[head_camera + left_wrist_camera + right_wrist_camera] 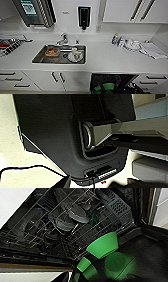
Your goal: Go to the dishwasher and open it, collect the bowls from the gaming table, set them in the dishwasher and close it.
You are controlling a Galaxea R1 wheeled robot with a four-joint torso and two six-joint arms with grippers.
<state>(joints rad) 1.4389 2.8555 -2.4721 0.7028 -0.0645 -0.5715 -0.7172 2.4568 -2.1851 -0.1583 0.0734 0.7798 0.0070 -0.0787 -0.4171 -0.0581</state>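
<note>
The dishwasher (112, 83) is open under the white counter (105, 58).
A green bowl (103, 245) sits over its rack (62, 225); I cannot tell how the fingers are.

Dark dishwasher (75, 225) with grey dishes (75, 214); lime green bowl (103, 246); white counter (112, 58); steel-grey sink (40, 57) with orange item (52, 51).

dishwasher (75, 220) open | wire rack (50, 238) holds grey dishes | green bowl (103, 245) over door

Kitchen: sink (40, 58) w/ tap (62, 39), white cabinets (47, 80) (open dishwasher (110, 82) below).
</note>
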